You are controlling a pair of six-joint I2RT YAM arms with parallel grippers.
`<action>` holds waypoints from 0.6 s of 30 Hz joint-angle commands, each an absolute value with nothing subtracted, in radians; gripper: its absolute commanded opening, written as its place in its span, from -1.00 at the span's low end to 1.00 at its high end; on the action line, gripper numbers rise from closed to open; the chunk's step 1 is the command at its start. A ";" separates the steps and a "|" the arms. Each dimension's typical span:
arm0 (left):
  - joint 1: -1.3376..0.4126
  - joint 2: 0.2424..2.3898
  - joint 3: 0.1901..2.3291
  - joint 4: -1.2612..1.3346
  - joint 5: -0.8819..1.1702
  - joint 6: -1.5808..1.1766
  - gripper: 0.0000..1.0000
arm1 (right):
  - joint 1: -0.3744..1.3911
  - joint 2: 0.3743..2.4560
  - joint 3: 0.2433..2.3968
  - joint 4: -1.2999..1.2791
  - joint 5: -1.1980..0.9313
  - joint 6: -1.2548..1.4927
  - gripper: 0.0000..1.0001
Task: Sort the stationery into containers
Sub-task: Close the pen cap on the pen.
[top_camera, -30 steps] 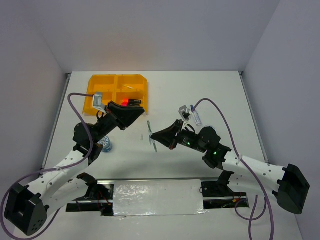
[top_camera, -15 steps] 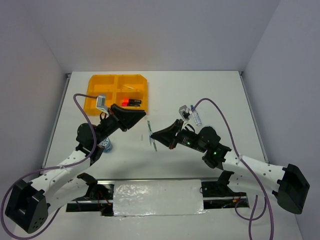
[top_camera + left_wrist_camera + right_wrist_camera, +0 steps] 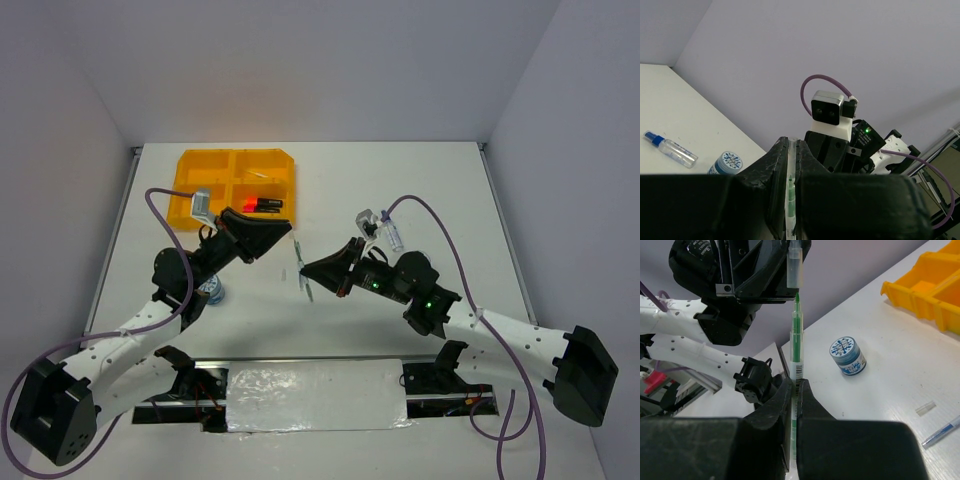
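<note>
Orange-yellow tray (image 3: pixel 205 172) sat far left on the worktop (image 3: pixel 430 180), black markers (image 3: pixel 265 203) in a right-hand compartment. A round grey-blue jar (image 3: pixel 214 291) lay near the left arm. The left gripper (image 3: pixel 790 150) was clenched on a clear cap (image 3: pixel 795 271). A green pen (image 3: pixel 796 347) met the cap's mouth tip-first, raised off the worktop. The right gripper (image 3: pixel 795 386) was clamped on its barrel. A blue-capped bottle (image 3: pixel 393 237) lay beyond the right arm.
</note>
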State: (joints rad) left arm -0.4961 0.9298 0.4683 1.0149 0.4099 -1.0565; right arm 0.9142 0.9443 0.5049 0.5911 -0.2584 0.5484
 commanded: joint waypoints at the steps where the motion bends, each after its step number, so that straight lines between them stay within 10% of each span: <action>1: -0.494 0.911 0.472 1.100 0.414 -1.071 -1.00 | 0.925 0.946 0.548 0.618 -0.253 0.535 -1.00; 18: -0.495 0.922 0.414 1.124 0.413 -1.083 -1.00 | 0.923 0.968 0.584 0.624 -0.258 0.525 -1.00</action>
State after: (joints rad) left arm -0.4953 0.9382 0.4225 1.0626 0.4068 -1.0847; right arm 0.9142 0.9653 0.5259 0.5823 -0.2588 0.5468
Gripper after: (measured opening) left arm 0.197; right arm 0.039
